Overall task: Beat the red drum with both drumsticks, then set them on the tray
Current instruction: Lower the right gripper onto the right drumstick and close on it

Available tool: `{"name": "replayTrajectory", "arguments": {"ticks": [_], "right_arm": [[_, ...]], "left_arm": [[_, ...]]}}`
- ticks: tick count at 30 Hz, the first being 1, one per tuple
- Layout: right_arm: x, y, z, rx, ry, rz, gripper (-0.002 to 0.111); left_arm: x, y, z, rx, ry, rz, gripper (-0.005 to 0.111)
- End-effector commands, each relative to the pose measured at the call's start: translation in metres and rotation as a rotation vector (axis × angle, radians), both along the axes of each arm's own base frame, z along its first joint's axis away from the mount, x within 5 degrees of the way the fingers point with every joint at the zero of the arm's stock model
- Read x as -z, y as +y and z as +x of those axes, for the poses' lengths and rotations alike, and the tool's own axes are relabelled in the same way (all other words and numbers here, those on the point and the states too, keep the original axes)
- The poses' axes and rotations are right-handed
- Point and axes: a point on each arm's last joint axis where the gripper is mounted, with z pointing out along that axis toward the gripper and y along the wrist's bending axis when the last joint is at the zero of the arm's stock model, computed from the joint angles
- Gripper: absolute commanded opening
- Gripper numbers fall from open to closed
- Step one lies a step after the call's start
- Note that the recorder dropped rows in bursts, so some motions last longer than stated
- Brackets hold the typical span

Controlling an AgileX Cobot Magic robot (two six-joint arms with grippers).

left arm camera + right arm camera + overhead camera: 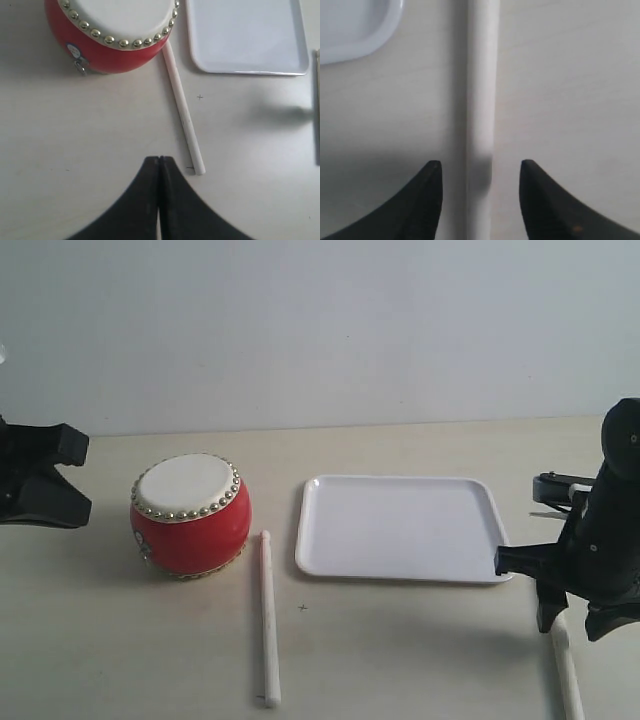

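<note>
right gripper [481, 165] jaws wide, straddling the right drumstick [481, 75], which lies flat on the table [400, 660] just off the tray [400, 525] at its near-right corner; no grip yet. left gripper [159, 159] jaws shut, empty, held high above the table, away from the left drumstick [182, 107], which lies between red drum [190, 515] and tray. Looks like pickup stage only: drumming and tray placement both left.

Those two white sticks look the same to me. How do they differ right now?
Place: the left drumstick lies between the red drum and the tray; the right drumstick lies off the tray's right end.
Grip: the right drumstick lies between the right gripper's open jaws, not yet gripped; the left drumstick lies outside the left gripper, whose jaws are shut.
Shared: both thin, cream-white, lying flat, off the tray.
</note>
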Motion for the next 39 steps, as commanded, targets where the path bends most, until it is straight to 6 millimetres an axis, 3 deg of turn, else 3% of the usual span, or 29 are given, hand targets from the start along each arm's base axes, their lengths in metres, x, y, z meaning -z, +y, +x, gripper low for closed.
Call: {"name": "replayTrajectory", "arguments": {"ticks": [1, 7, 17, 32, 39], "right_arm": [[-0.003, 0.005, -0.007, 0.017, -0.010, 0.021, 0.047], [0.004, 0.008, -0.022, 0.028, -0.054, 0.020, 0.047], [0.004, 0.001, -0.024, -0.009, -0.029, -0.063, 0.042], [0.018, 0.006, -0.023, -0.025, 0.051, -0.023, 0.042], [0.013, 0.008, -0.016, -0.039, 0.074, -0.018, 0.040]], "left_arm": [[-0.002, 0.000, 0.001, -0.002, -0.017, 0.009, 0.000], [-0.003, -0.001, 0.001, -0.003, -0.016, 0.006, 0.000], [-0.003, -0.001, 0.002, -0.005, -0.019, 0.005, 0.000], [-0.004, 0.000, 0.004, -0.019, -0.045, 0.001, 0.000], [-0.004, 0.000, 0.004, -0.017, -0.045, 0.005, 0.000]]}}
